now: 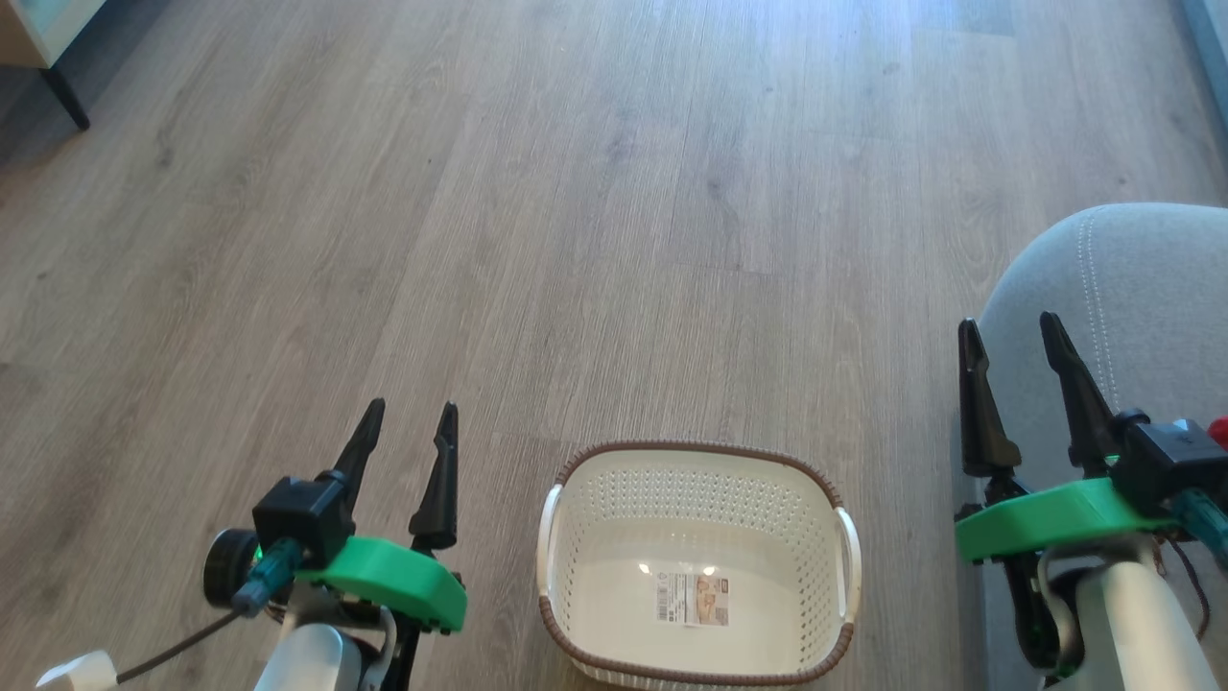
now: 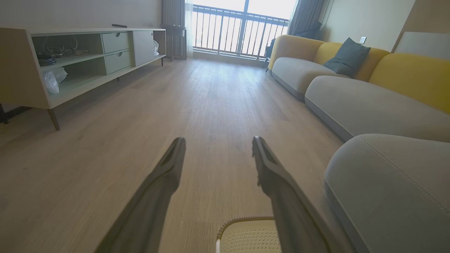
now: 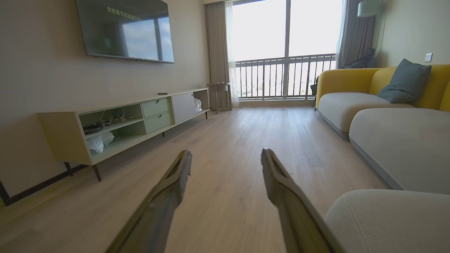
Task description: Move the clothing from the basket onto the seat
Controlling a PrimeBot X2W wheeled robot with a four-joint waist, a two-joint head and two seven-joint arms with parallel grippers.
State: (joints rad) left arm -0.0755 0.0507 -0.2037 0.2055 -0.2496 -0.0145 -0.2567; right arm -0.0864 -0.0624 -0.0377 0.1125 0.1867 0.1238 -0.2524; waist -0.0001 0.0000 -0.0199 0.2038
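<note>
Nearest: left gripper (image 1: 413,406) and right gripper (image 1: 1009,321), both spread wide, holding nothing. basket (image 1: 696,447) on the floor (image 1: 614,192) between them, only a sticker (image 1: 693,599) inside. Red sliver by the right wrist is probably the clothing (image 1: 1218,430), over the seat (image 1: 1151,278). Transfer looks done; next: confirm the pile, park arms.

Basket (image 1: 691,499) cut off below near rim, seat (image 1: 1151,288) cropped at right, sticker (image 1: 693,598) print illegible, red patch (image 1: 1218,429) at edge unidentifiable.
</note>
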